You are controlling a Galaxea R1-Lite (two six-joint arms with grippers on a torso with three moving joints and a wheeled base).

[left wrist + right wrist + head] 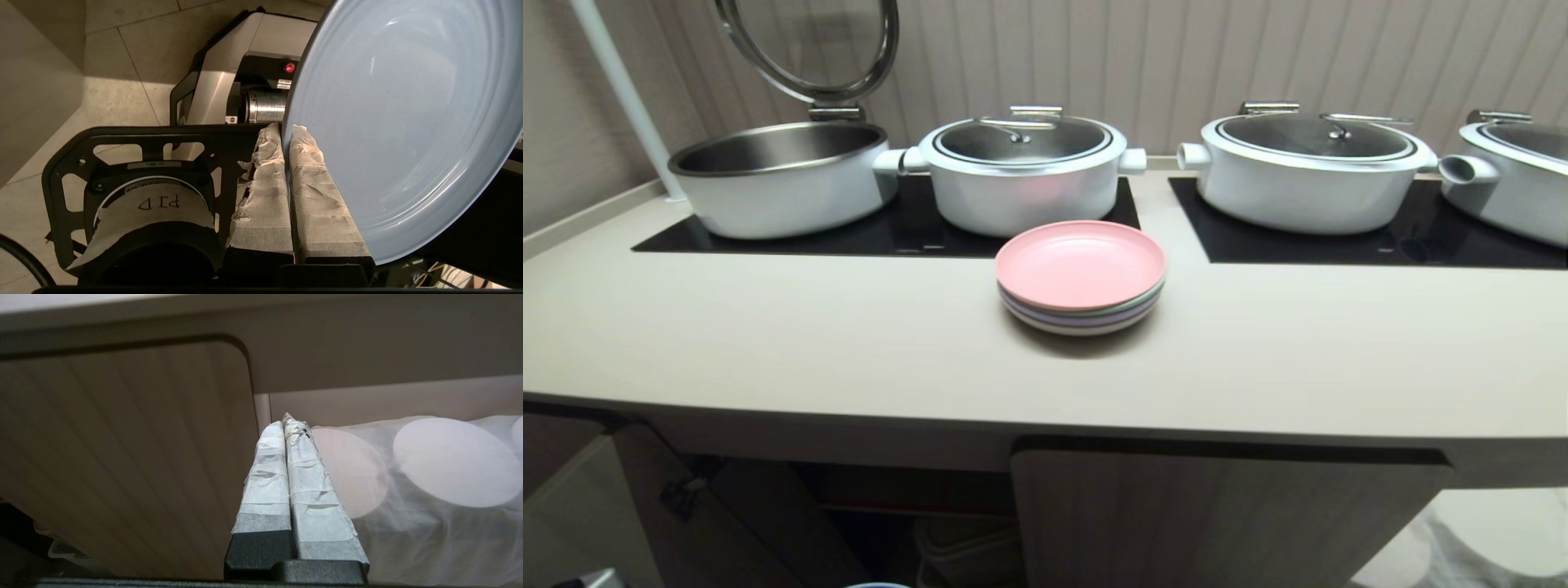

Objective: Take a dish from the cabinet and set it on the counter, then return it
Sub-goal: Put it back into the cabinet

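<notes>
The left jaws (pixel 286 134) clench the blue plate (pixel 400 122) by its rim, edge-on for carrying toward the tabletop (pixel 849 343), while the right jaws (pixel 284 424) rest clenched on nothing.

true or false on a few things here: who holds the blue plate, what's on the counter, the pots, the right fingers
1. The left gripper pinches the rim of the light blue dish. True.
2. The stack of plates on the counter has a green plate on top. False: the top one is pink.
3. Every pot on the hob has its lid down. False: the leftmost pot stands open, lid raised.
4. The right gripper holds nothing, fingers together. True.
5. The blue dish lies on the counter. False: it is in the left gripper, off the counter.
</notes>
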